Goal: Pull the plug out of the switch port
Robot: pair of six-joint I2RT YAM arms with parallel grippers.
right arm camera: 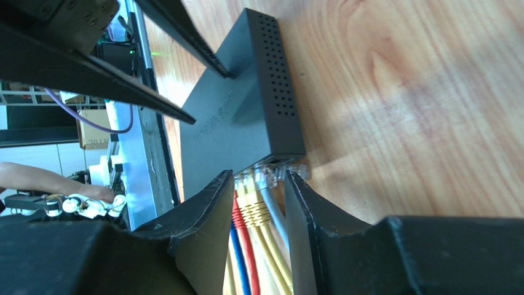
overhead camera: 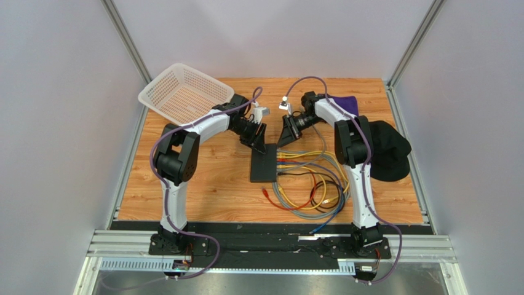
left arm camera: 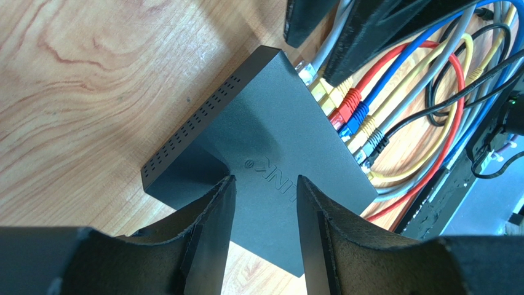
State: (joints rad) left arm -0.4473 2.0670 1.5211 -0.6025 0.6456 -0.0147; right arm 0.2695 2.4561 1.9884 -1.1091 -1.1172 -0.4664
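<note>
Since the left gripper (left arm camera: 265, 184) holds its jaws apart, clamped on nothing, with the fingertips seeming to rest on the top face of the switch (left arm camera: 270, 141), I judge its job to be pinning the box to the worktop (overhead camera: 203, 190) while the other arm pulls. The switch lies flat near the middle of the worktop, its socket edge facing right with a row of plugs (left arm camera: 347, 110) seated in it. At the far end of that row the right gripper (right arm camera: 259, 178) straddles the end plug (right arm camera: 270, 175) and a yellow neighbour, jaws apart and not visibly pinching either. The step in hand looks like the approach to the grasp, since that plug sits in its port. The next move calls for narrowing onto one plug body, pressing its latch tab, then drawing straight away from the socket edge. As for containers, the white mesh basket (overhead camera: 184, 92) at the far left corner sits tilted with nothing visible in it, and the black cap (overhead camera: 390, 150) at the far right shows no contents either.
</note>
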